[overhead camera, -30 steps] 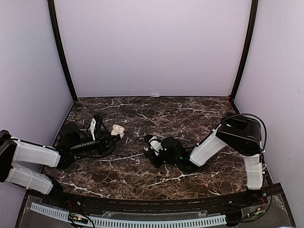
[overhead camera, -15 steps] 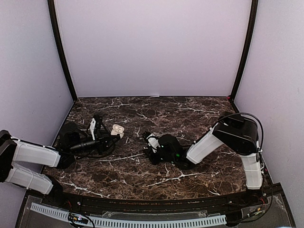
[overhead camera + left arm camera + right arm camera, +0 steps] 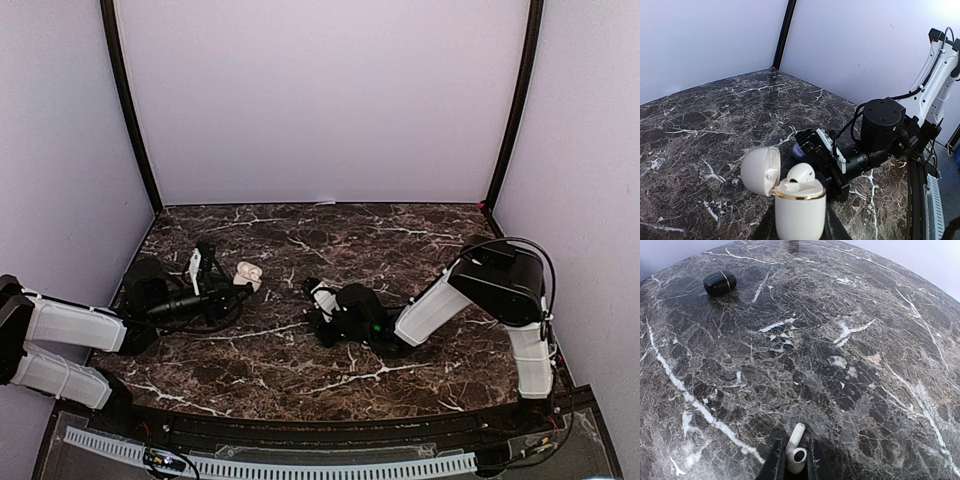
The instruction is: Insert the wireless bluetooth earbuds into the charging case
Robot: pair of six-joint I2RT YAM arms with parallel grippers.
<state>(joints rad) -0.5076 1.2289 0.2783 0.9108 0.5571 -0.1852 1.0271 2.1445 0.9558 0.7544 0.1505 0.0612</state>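
Gripping the open case (image 3: 800, 207) upright, left tool (image 3: 799, 231) presents its mouth, likely for the stemmed earbud (image 3: 795, 449) that right tool (image 3: 794, 461) pinches narrow-jawed on the desk (image 3: 840, 315).

The desk (image 3: 330, 225) is dark brown stone with thin white lines all over it. A plain pale back wall (image 3: 320, 100) stands at the far side. A left wall (image 3: 50, 150) and a right wall (image 3: 590, 150) of the same pale colour close in the sides. A thin black left post (image 3: 128, 110) and a right post (image 3: 515, 105) rise at the far corners. A white ridged strip (image 3: 270, 465) runs along the near edge. The light is soft and even.
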